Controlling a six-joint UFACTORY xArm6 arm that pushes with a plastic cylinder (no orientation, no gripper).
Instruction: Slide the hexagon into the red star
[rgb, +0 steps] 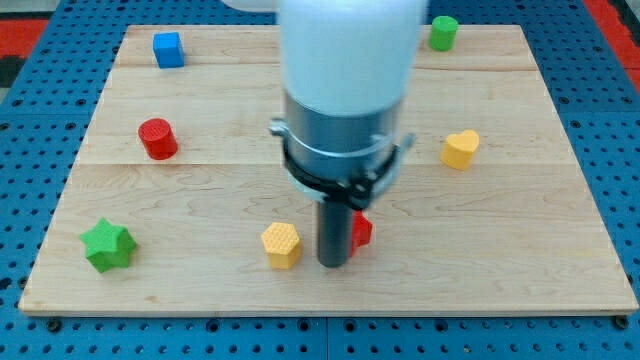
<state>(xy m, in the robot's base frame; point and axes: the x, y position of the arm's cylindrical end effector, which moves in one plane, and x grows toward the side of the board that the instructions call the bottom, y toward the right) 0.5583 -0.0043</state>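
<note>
The arm ends in a straight dark rod with no end effector; nothing opens, closes or grips. My tip (332, 263) rests on the wooden worktop (500, 260) near the view's bottom centre. The yellow hexagon (281, 244) lies just to the view's left of my tip, a narrow gap apart. The red star (361, 230) sits just to the view's right of the rod, partly hidden behind it. My tip stands between the two blocks.

Other blocks on the worktop:
- green star (108, 245), bottom left
- red cylinder (157, 138), left
- blue cube (168, 49), top left
- green cylinder (443, 32), top right
- yellow heart (460, 149), right

No containers are visible.
</note>
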